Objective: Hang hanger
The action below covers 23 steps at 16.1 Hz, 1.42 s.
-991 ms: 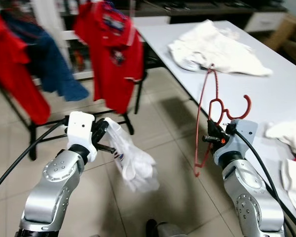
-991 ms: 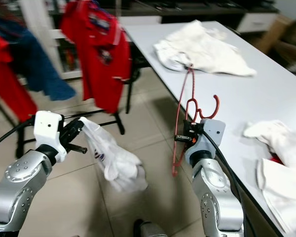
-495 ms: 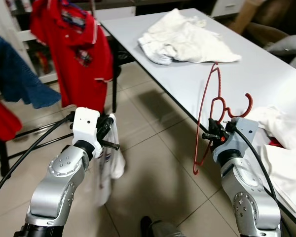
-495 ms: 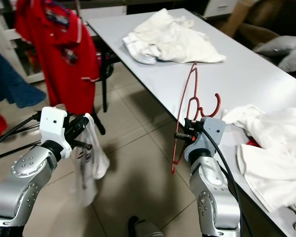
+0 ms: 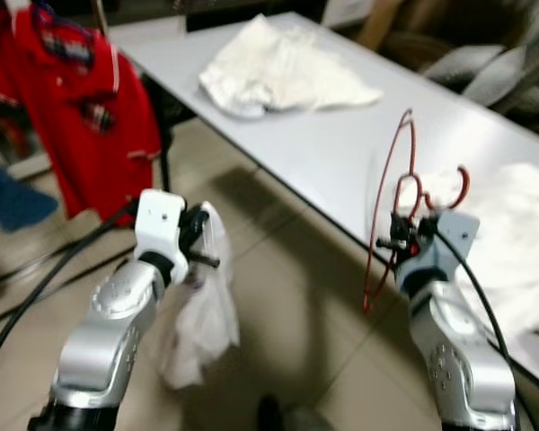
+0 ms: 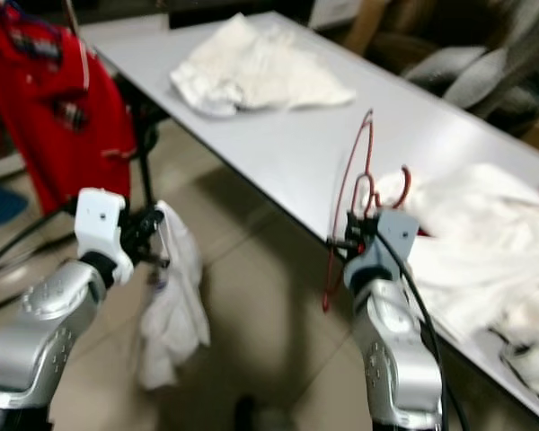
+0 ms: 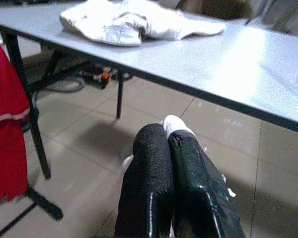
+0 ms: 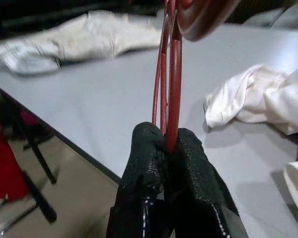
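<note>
The right claw (image 5: 388, 244) is pinching one red hanger (image 5: 398, 193) upright beside the grey worktop (image 5: 341, 135), fingers clamped on its wire. The left claw (image 5: 200, 256) is gripping one white garment (image 5: 196, 319) (dangling over the floor), while one red shirt (image 5: 94, 117) is hanging behind and two white cloth heaps are lying on the worktop.

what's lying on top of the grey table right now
On the grey table: a white garment at the far end and a white clothes pile at the near end. What the pile covers cannot be seen.

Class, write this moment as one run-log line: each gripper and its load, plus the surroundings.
left gripper: shut on white garment | right gripper: shut on red hanger | beside grey table
</note>
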Motion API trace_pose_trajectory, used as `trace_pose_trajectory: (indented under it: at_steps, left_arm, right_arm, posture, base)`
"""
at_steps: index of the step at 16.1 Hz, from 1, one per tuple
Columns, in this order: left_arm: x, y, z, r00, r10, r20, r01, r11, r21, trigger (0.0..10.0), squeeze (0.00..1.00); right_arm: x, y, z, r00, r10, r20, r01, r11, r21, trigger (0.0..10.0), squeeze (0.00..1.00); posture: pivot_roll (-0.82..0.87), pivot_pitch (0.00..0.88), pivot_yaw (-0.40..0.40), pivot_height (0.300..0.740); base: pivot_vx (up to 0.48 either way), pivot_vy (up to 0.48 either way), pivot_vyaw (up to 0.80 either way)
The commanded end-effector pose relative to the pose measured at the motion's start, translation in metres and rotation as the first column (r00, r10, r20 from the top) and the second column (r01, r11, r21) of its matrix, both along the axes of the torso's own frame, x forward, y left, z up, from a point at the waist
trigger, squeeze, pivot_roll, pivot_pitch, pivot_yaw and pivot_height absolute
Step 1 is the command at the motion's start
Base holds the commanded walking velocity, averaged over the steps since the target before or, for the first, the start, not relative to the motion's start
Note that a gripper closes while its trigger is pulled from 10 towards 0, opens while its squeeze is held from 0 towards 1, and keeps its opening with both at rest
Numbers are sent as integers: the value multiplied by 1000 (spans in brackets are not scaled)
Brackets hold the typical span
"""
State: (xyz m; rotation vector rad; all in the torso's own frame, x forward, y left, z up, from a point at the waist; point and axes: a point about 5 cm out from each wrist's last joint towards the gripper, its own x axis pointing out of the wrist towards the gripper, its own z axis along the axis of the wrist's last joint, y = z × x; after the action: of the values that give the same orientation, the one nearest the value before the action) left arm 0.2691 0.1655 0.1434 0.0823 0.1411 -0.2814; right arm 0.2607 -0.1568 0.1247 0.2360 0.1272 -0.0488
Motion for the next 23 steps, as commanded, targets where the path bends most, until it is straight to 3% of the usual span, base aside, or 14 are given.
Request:
trace_pose_trajectory:
  at_steps: [1,5,9,12,23]
  left_arm:
    - [2,-4,7,999,-13,36,13,1000,1,10000,0]
    - [4,-5,6,999,-17,33,18,1000,-5,10000,0]
    - [5,-5,8,999,-24,33,24,1000,-4,10000,0]
    - [5,-5,9,999,-37,29,37,999,15,10000,0]
    - [8,-8,13,997,-65,33,64,997,30,10000,0]
  right_arm:
    - [-1,-3,3,1000,-10,17,10,1000,-6,10000,0]
    - [-2,-4,2,1000,-12,13,12,1000,9,10000,0]
    - [-3,-2,0,1000,-8,-13,8,999,43,10000,0]
    - [-5,2,-1,1000,1,-24,1,996,84,10000,0]
    - [-10,3,-3,999,-20,-32,22,996,92,10000,0]
  posture:
    - [89,33,-77,740]
    - [83,30,-75,740]
    - [89,38,-74,740]
    - [89,49,-72,740]
    - [83,60,-56,740]
  base:
    - [0,0,-800]
    - [0,0,-800]
    - [0,0,0]
    - [0,289,-800]
    - [0,306,-800]
